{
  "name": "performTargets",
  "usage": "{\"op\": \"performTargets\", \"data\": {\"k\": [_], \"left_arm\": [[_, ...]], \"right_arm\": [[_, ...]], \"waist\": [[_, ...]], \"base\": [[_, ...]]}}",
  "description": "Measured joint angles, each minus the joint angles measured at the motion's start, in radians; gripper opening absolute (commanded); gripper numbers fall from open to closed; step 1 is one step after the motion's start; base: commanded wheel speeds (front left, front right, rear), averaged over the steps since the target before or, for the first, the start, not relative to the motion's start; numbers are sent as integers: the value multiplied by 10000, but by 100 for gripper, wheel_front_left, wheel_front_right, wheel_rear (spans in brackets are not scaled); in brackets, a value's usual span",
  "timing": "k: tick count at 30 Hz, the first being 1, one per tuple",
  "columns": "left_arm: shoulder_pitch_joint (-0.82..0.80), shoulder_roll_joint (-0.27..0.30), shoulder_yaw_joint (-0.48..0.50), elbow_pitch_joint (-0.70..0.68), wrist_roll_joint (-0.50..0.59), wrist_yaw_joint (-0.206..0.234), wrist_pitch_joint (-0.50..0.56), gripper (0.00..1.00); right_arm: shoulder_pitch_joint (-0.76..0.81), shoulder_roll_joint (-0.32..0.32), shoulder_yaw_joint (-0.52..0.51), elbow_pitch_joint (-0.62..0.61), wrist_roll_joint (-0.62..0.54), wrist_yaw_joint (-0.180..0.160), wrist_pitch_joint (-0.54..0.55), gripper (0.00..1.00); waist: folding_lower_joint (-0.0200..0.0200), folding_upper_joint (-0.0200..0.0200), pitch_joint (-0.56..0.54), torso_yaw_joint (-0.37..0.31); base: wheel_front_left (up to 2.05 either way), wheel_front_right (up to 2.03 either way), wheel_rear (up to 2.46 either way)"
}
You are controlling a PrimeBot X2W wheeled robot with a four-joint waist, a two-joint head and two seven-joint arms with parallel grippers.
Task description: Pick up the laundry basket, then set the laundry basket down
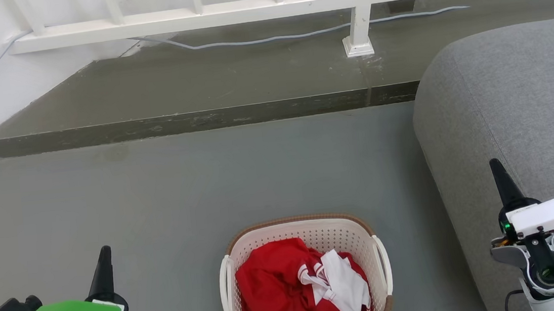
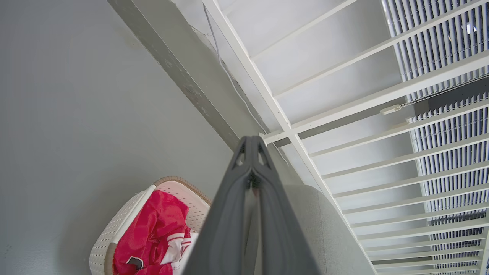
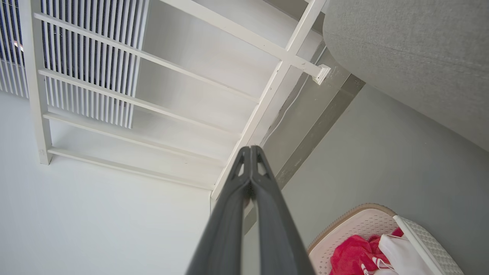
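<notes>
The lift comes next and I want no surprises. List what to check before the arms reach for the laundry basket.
1. Left gripper open for a handle: not ok, fingers shut together.
2. Right gripper open: not ok, also shut.
3. Laundry basket on the floor between the grippers: ok.
4. Both white handles uncovered: ok.
5. Red and white clothes inside the rim: ok where visible; near edge is cut off.

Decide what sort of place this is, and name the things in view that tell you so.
Probably a home living area: a grey fabric sofa stands beside the laundry basket of red and white clothes on the floor, with window blinds behind a white railing.
</notes>
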Motion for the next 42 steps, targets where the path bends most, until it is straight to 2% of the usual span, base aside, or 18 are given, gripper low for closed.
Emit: {"op": "performTargets", "data": {"k": [38, 42], "left_arm": [[-245, -113, 905, 0, -4084, -138, 1227, 0], [-250, -115, 932, 0, -4211, -155, 1231, 0]], "right_arm": [[0, 253, -1108, -314, 4358, 176, 1198, 0], [0, 259, -1137, -334, 4437, 192, 1198, 0]], "waist": [[0, 0, -33, 134], [0, 0, -33, 135]], "base": [[0, 0, 0], [0, 0, 0]]}}
